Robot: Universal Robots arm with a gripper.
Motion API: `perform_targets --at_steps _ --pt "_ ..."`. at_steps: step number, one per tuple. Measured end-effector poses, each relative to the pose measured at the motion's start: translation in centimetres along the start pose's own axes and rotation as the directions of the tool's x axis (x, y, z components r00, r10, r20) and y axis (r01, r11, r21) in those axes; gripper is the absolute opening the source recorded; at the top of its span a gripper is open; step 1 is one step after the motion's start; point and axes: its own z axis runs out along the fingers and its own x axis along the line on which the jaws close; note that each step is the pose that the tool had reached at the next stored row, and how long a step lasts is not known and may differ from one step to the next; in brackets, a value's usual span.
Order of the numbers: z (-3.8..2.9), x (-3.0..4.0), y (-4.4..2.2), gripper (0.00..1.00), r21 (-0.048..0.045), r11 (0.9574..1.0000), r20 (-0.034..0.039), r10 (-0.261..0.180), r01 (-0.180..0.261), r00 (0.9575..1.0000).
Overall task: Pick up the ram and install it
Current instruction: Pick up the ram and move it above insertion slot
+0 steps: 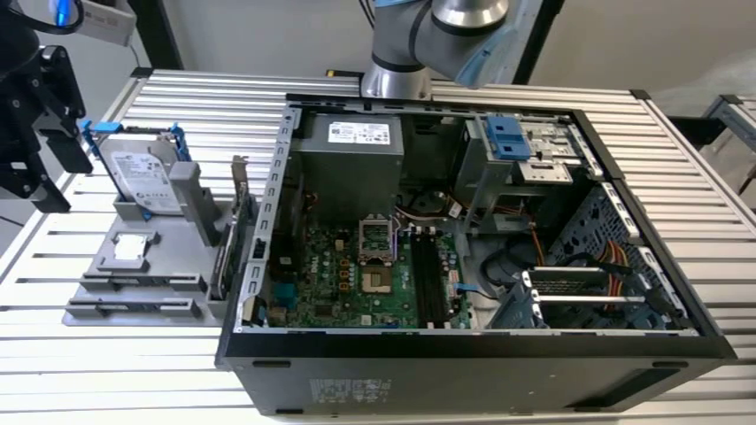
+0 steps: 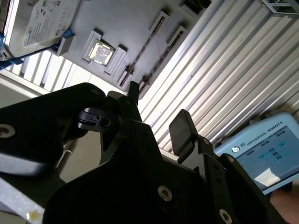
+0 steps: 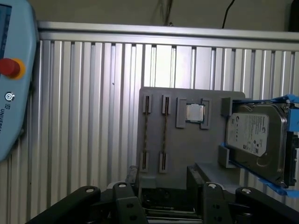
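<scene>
Two thin dark ram sticks stand on edge in slots of a grey fixture (image 3: 187, 149), one ram stick (image 3: 145, 135) beside the other (image 3: 164, 135). They also appear in the second wrist view (image 2: 140, 63) and in the exterior view (image 1: 136, 284). My black gripper (image 3: 163, 179) hangs above the fixture, apart from it, open with nothing between its fingers (image 2: 181, 131). In the exterior view the gripper (image 1: 57, 173) is at the far left, beside the hard drive.
The fixture also holds a silver hard drive (image 3: 254, 135) with blue rails and a square chip (image 3: 194, 113). An upright bracketed card (image 1: 236, 226) stands between the fixture and the open computer case (image 1: 473, 354); its black memory slots (image 1: 426, 283) lie on the motherboard. A teach pendant (image 3: 14, 79) rests nearby.
</scene>
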Motion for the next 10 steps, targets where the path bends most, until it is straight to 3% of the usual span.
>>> perform_targets --at_steps 10 --pt "0.37 0.0 -0.01 1.0 0.0 1.0 0.0 0.0 0.0 1.0"
